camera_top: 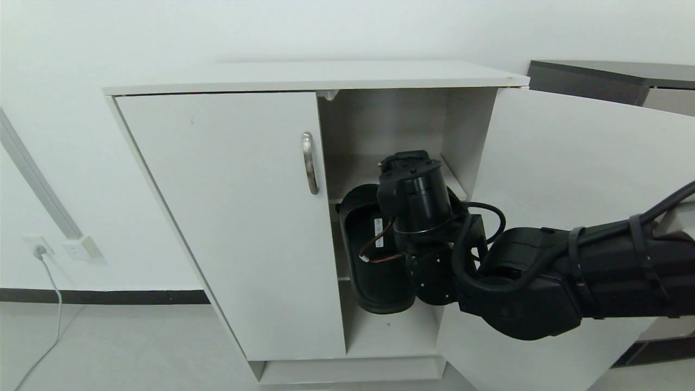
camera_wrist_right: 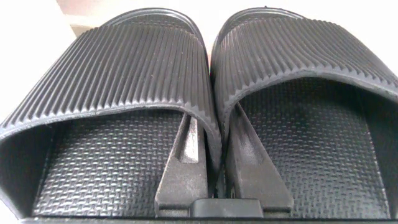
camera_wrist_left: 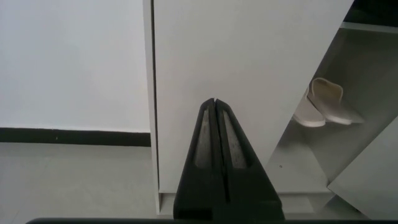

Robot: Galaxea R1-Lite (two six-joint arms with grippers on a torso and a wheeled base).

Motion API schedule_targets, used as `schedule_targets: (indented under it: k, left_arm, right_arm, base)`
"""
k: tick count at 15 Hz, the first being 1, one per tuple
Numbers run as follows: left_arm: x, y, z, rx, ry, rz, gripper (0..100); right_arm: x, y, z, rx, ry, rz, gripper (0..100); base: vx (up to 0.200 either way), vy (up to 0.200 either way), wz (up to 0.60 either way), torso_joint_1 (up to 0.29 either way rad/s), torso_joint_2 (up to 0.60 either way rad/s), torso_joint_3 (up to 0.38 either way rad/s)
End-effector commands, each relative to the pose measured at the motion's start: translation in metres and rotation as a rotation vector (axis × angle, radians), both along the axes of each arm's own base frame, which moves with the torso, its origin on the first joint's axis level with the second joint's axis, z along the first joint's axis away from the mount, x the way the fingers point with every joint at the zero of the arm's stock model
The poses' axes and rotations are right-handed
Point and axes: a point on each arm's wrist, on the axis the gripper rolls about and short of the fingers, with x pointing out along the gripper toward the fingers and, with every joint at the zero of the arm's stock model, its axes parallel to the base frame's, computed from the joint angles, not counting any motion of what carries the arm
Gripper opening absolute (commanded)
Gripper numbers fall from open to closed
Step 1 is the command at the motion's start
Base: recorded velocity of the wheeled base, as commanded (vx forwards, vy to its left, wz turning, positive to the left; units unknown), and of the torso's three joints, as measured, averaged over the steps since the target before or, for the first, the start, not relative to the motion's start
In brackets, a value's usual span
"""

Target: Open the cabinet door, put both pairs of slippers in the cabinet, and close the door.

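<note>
The white cabinet (camera_top: 315, 73) stands with its left door (camera_top: 228, 217) closed and its right door (camera_top: 570, 152) swung open. My right arm reaches into the open half, carrying a pair of black slippers (camera_top: 374, 271) with their insoles facing out in front of the lower shelf. My right gripper (camera_wrist_right: 214, 134) is shut on the black slippers (camera_wrist_right: 149, 81), pinching their two inner walls together. A pair of white slippers (camera_wrist_left: 326, 102) lies on a shelf inside the cabinet. My left gripper (camera_wrist_left: 214, 102) is shut and holds nothing, low down facing the closed left door (camera_wrist_left: 249, 62).
A metal handle (camera_top: 309, 163) is on the closed door's inner edge. A wall socket with a cable (camera_top: 39, 251) is at the far left. A dark piece of furniture (camera_top: 608, 79) stands behind the open door. Grey floor (camera_top: 108, 347) lies in front.
</note>
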Motion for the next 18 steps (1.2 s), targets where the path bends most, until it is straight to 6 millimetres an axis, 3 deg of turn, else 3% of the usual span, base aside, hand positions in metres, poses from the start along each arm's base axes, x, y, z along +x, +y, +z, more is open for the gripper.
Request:
schedule_targets:
  k: [1, 6, 9, 18]
  left_arm:
    - [0.000, 0.000, 0.000, -0.001, 0.001, 0.000, 0]
    - [0.000, 0.000, 0.000, -0.001, 0.001, 0.000, 0]
    - [0.000, 0.000, 0.000, -0.001, 0.001, 0.002, 0]
    - [0.000, 0.000, 0.000, -0.002, 0.000, 0.002, 0]
  right_arm:
    - [-0.001, 0.000, 0.002, 0.006, -0.005, 0.001, 0]
    - [0.001, -0.001, 0.002, 0.000, -0.005, 0.000, 0]
    - [0.008, -0.003, 0.000, -0.002, -0.002, -0.006, 0]
    - [0.068, -0.003, -0.007, 0.004, 0.014, -0.066, 0]
  base:
    - [0.200, 0.000, 0.00, 0.007, 0.00, -0.002]
    - [0.200, 0.000, 0.00, 0.003, 0.00, 0.001]
    - [0.000, 0.000, 0.00, 0.000, 0.00, 0.000]
    - [0.000, 0.000, 0.00, 0.000, 0.00, 0.000]
